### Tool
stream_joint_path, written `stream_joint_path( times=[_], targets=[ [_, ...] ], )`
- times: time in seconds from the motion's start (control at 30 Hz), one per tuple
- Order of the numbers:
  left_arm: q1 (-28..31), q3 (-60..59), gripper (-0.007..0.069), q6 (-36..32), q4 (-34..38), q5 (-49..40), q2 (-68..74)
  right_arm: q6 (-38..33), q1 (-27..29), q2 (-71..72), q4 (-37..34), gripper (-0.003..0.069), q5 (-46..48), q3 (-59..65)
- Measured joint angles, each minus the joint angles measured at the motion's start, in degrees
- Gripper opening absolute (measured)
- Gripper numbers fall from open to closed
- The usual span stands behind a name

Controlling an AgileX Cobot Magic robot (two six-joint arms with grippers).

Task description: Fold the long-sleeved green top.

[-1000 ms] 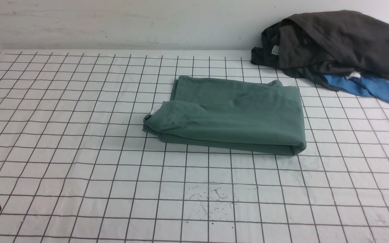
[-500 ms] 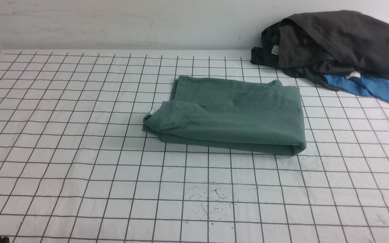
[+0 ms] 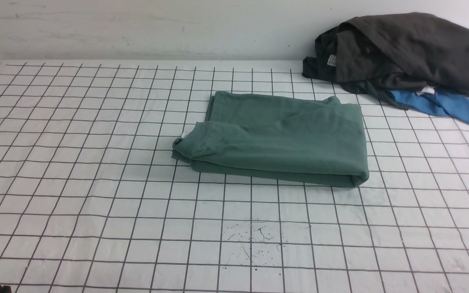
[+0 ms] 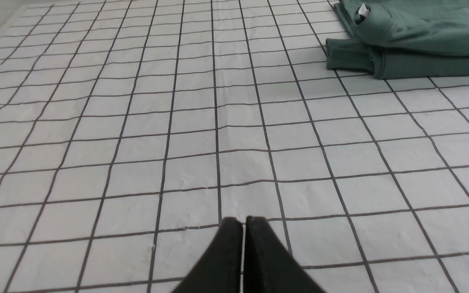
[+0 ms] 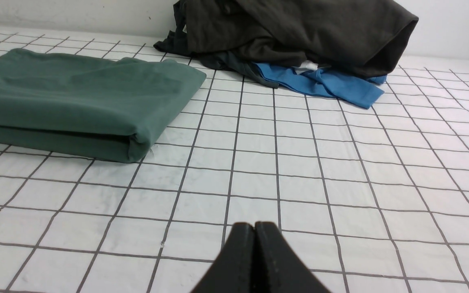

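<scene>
My left gripper (image 4: 242,221) has its fingers pressed together on nothing, low over bare grid near my edge of the table (image 3: 75,195). My right gripper (image 5: 255,226) is likewise pinched closed and empty, over bare grid on its own side. Well ahead of both, the top (image 3: 283,140) lies folded into a thick rectangle mid-table, neck and white label (image 3: 185,134) toward my left. At the far right corner sits a dark pile (image 3: 405,53) over a blue garment (image 3: 438,103).

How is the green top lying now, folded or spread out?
Folded. The green long-sleeved top lies on the gridded table as a compact layered rectangle; stacked edges show along its near side, and no sleeve lies spread out.
</scene>
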State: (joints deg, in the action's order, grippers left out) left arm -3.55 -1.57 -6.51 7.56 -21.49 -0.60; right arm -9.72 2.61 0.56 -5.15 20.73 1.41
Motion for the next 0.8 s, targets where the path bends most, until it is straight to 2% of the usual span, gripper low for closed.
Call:
stream_joint_path(
  times=[0.8],
  targets=[
    [0.07,0.0,-0.0007,0.01,0.0,0.0,0.0,-0.04,0.0,0.0,0.0,-0.0014,0.0,0.0]
  ],
)
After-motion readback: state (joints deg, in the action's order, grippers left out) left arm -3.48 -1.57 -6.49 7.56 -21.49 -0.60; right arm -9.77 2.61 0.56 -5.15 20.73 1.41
